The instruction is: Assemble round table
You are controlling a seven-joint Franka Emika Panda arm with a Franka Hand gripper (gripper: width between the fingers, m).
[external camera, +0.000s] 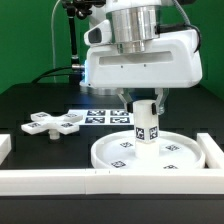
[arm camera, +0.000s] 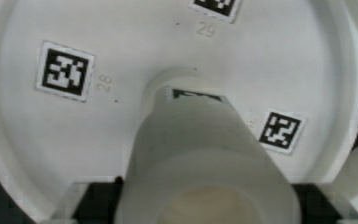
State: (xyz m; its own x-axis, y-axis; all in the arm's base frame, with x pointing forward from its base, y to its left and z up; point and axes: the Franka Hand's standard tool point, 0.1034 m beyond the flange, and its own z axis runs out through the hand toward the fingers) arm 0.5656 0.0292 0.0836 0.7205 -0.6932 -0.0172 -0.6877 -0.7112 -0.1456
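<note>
On disc [external camera: 108, 157], leg [external camera: 146, 127] upright, pinched by claw [external camera: 145, 107]; cross base [external camera: 55, 123] well apart, rails [external camera: 50, 181] bordering disc.

White, rounded end effector [external camera: 146, 103] housing, silver wrist ring [external camera: 133, 22], black cables [external camera: 72, 40].

White border rails [external camera: 40, 180] run along the lower frame — the marker board [external camera: 100, 117] lies mid-frame on the black desk [external camera: 30, 100].
</note>
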